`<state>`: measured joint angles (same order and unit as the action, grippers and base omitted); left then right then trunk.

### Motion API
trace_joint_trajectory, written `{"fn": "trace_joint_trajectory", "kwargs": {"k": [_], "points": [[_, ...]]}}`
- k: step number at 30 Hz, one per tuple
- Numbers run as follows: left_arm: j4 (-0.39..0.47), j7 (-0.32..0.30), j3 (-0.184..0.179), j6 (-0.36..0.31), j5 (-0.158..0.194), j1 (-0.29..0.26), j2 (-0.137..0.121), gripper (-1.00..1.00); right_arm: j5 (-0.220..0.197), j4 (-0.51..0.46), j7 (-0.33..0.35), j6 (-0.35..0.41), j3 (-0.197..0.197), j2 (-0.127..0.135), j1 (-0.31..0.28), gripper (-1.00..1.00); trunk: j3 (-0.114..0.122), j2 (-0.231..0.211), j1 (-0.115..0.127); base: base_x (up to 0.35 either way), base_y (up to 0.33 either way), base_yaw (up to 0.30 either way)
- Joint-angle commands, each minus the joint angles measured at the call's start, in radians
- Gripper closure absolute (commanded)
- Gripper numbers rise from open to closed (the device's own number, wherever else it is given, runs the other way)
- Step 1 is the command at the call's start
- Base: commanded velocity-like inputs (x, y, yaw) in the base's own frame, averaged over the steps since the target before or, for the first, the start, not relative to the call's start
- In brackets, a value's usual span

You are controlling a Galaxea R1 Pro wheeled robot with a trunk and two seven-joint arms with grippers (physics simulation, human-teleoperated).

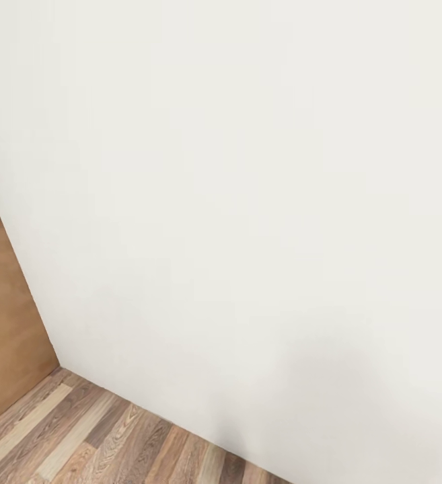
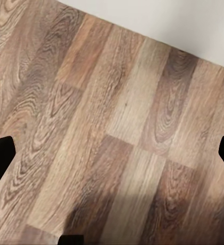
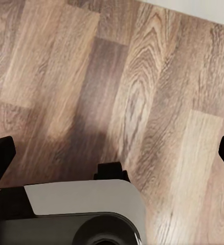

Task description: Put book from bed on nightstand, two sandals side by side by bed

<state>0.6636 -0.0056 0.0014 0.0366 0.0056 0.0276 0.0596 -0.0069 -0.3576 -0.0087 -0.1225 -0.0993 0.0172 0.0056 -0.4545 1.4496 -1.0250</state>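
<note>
The robot faces a blank white wall [image 1: 247,202] over wood-plank floor [image 1: 99,444], apparently travelling; both end effectors hang spread and empty; next, find the bed.

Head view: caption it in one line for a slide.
Facing a white wall where it meets the wood-plank floor, with a light-brown wooden panel at the left edge.

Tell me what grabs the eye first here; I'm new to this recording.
A plain white wall takes up most of the head view, with a strip of wood-plank floor below it and a light-brown panel at the left edge. Both wrist views look down on the same planks, and a grey and black robot part sits under the right claw.
</note>
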Motion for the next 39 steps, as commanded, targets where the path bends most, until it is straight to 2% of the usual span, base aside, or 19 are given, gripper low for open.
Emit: {"fn": "trace_joint_trajectory", "kwargs": {"k": [1,17,27,39], "points": [[0.001,-0.001,0.000,0.002,0.001,0.000,0.000,-1.00,-0.001,-0.001,0.000,-0.002,-0.002,0.000,0.001,-1.00,-0.001,0.000,0.000,0.000,0.000,0.247],[0.001,0.001,0.001,0.002,0.001,0.000,0.000,-1.00,-0.001,-0.001,0.000,-0.002,-0.002,0.000,0.001,-1.00,-0.001,0.000,0.000,0.144,-0.103,0.051],[0.001,0.000,0.002,0.002,0.001,0.000,-0.001,-1.00,-0.001,-0.001,0.000,-0.002,-0.002,0.000,0.001,-1.00,-0.001,0.000,0.000,0.046,-0.013,0.000],[0.001,0.000,0.002,0.002,0.001,0.000,-0.001,-1.00,-0.001,-0.001,0.000,-0.002,-0.002,0.000,0.001,-1.00,-0.001,0.000,0.000,0.192,0.000,0.000]]}}
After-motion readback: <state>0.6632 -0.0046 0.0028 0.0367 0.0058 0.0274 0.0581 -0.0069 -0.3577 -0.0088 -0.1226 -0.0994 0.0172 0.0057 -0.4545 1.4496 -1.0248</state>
